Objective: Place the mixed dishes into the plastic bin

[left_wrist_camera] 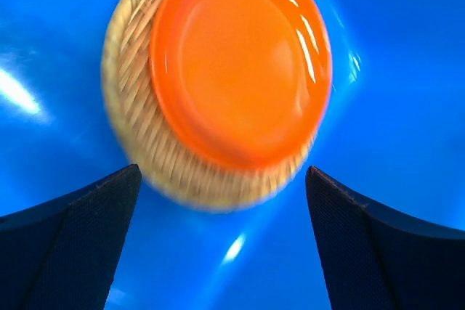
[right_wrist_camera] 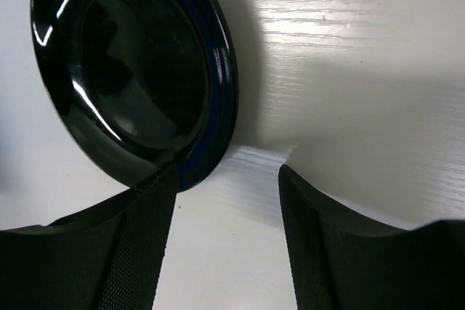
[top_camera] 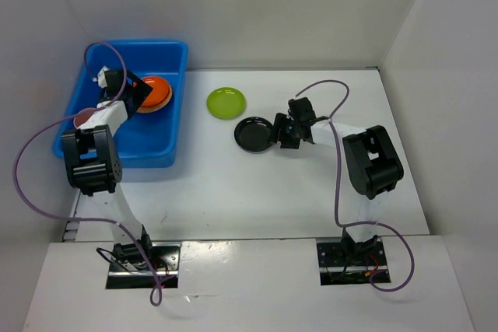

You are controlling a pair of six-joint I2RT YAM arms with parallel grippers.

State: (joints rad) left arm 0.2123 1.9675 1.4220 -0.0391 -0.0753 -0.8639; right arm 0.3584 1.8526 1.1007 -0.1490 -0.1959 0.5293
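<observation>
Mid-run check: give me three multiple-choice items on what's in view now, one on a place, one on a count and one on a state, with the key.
1. Where is the orange plate?
A) clamped in a gripper
B) in the blue bin, on a woven plate
C) standing on edge, alone

2. How many plates lie on the table outside the bin?
A) one
B) three
C) two

3. The left gripper is:
A) open
B) shut on the orange plate
C) shut on nothing

Key:
1 B, the left wrist view shows it stacked on the woven plate over blue plastic.
2 C, the lime green plate and the black plate.
3 A, its fingers stand wide apart, clear of the plate.
</observation>
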